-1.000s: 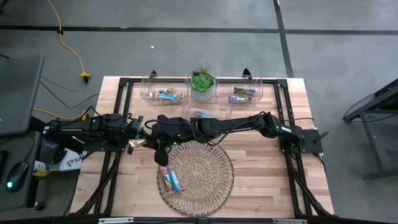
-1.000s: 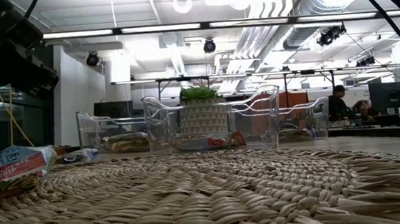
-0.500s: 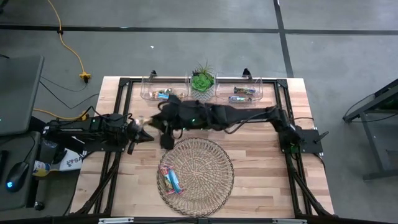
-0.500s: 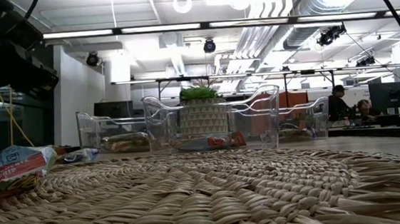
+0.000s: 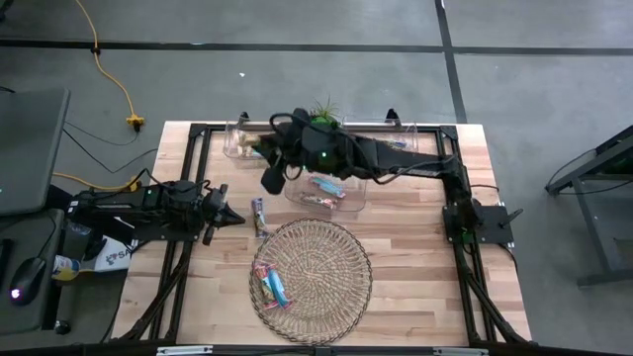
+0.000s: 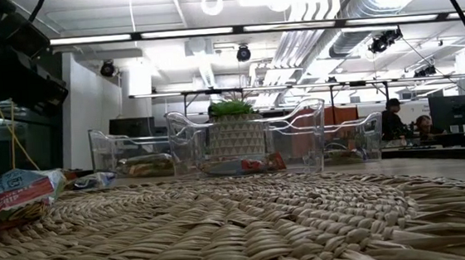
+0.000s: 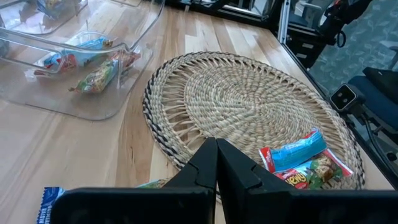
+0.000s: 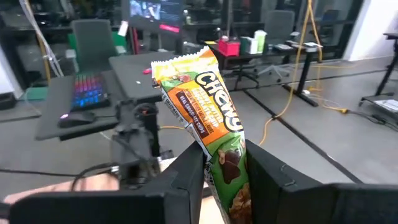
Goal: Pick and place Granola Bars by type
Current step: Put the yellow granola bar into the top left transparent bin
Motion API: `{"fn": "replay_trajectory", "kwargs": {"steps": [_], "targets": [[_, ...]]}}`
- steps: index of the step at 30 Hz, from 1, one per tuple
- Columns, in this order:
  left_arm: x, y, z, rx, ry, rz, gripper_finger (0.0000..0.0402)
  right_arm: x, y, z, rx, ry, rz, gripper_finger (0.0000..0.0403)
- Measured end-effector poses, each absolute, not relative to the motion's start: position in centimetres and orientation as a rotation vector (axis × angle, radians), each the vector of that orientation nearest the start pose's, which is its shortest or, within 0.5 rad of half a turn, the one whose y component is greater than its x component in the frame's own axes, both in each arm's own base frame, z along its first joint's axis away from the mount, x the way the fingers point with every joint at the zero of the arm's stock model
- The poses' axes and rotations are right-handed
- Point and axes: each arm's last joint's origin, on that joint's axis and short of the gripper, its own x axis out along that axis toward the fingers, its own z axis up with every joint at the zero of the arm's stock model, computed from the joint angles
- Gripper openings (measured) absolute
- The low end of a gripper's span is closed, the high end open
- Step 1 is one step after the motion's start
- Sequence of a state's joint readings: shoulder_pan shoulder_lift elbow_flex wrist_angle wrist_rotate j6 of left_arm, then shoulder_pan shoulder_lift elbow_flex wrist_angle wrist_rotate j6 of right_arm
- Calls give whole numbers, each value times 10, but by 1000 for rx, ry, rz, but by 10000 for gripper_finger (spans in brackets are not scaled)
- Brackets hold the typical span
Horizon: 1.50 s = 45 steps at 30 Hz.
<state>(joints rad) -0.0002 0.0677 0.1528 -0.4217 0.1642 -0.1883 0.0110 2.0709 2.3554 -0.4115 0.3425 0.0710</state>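
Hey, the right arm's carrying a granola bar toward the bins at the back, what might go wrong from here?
The right gripper pinches only the lower end of the granola bar, so most of the wrapper sticks out past the fingers; it might slip or swing loose before release. In the high view the arm is stretched far across the middle clear bin beside the potted plant; it may bump either. The left gripper, shut, waits near the wicker tray.
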Motion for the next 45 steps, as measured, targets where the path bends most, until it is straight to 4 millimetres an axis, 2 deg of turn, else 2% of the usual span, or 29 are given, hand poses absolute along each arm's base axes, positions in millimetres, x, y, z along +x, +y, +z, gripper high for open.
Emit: {"fn": "replay_trajectory", "kwargs": {"steps": [13, 18, 26, 34, 40, 45], "targets": [[87, -5, 170, -214, 350, -131, 1, 454, -65, 451, 142, 75, -469, 84], [87, -5, 170, -214, 350, -131, 1, 459, -88, 444, 152, 16, -472, 84], [87, -5, 170, -214, 350, -131, 1, 472, -123, 407, 158, -73, -464, 84], [87, -5, 170, -214, 350, -131, 1, 472, -155, 356, 259, -127, -475, 84], [87, -5, 170, -214, 350, -131, 1, 470, -164, 329, 275, -151, -459, 84], [87, -5, 170, -214, 350, -131, 1, 470, -166, 323, 268, -180, -455, 84]]}}
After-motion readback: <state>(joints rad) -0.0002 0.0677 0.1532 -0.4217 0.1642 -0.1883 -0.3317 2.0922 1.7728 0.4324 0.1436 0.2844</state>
